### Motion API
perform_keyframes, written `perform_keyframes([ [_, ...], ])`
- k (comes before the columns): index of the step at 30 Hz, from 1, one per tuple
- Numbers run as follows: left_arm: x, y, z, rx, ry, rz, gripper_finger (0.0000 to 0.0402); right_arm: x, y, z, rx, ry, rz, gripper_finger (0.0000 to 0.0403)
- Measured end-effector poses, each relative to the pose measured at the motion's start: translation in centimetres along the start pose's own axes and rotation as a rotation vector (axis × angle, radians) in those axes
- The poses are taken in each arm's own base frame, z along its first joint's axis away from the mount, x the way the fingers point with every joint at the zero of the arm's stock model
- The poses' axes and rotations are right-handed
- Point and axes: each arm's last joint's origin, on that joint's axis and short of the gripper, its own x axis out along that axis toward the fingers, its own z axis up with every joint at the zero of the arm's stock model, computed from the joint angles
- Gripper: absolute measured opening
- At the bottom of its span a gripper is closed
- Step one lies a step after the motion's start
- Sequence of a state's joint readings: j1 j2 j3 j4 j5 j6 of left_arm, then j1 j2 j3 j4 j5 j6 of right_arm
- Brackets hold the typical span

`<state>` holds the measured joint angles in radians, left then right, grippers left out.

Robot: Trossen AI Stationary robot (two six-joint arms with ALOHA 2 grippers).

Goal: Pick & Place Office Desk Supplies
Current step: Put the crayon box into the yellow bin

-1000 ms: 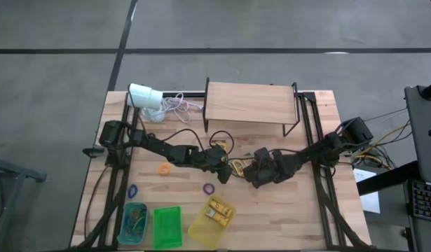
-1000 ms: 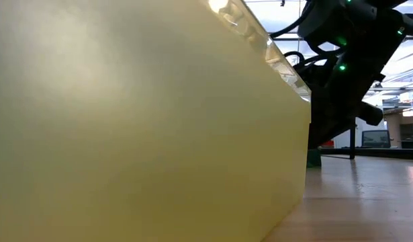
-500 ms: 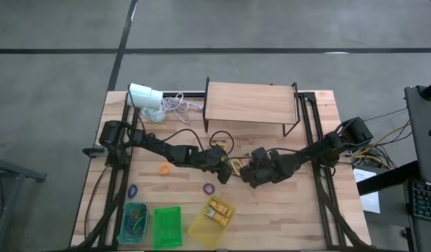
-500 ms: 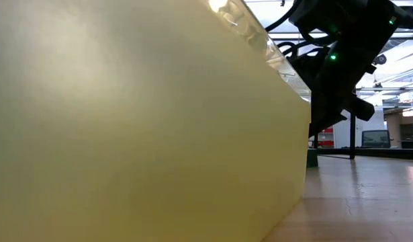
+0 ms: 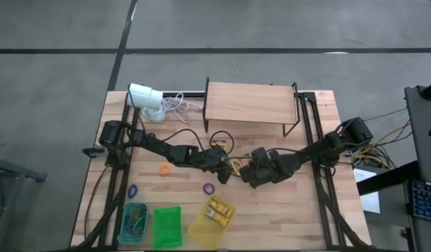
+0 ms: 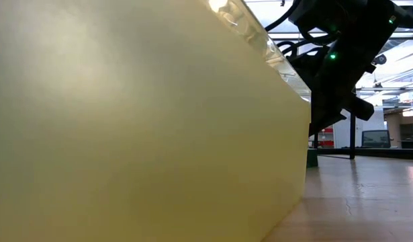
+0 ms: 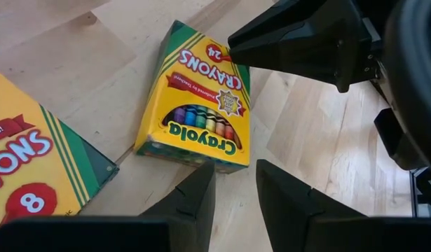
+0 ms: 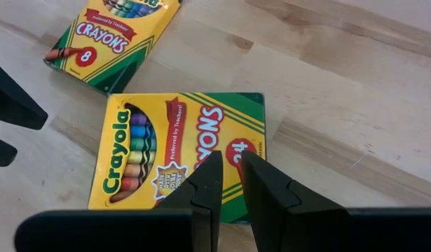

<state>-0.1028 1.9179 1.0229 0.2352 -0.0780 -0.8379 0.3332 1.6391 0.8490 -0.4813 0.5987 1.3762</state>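
A yellow-and-green 24-crayon box (image 7: 201,105) lies flat on the table's middle (image 5: 237,166), between my two grippers. My left gripper (image 7: 235,178) stands just short of one end of it, slightly open, with nothing between its fingers. My right gripper (image 8: 231,164) comes from the opposite side, slanting down, its fingers shut over the box's other end. A smaller 8-crayon box (image 8: 113,35) lies flat beside it, close to the left gripper. Loose rubber-band loops lie on the wood: orange (image 5: 164,169), purple (image 5: 208,187), blue (image 5: 132,190). My right gripper has its shut fingertips (image 7: 236,43) at the end of the 24-crayon box (image 7: 214,50) that bears the number. It comes slanting down from the table's right. Whether they touch the box I cannot tell. The box lies flat on the table.
Three bins stand at the near edge: blue (image 5: 133,222) with loops, green (image 5: 167,227), yellow (image 5: 201,232) with crayon boxes. The yellow bin's wall (image 6: 125,134) fills most of the low view. A wooden shelf (image 5: 250,103) and a white cylinder (image 5: 145,96) with cord stand at the back.
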Motion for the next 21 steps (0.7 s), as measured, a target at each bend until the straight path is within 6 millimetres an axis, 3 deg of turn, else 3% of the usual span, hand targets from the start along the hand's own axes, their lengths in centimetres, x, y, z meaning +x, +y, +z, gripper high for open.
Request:
perform_keyframes([
  [21,-0.01,-0.14,-0.15,-0.002,0.053,-0.048,0.0109,-0.05,0.06,0.04,0.002,-0.001,0.004,0.0052],
])
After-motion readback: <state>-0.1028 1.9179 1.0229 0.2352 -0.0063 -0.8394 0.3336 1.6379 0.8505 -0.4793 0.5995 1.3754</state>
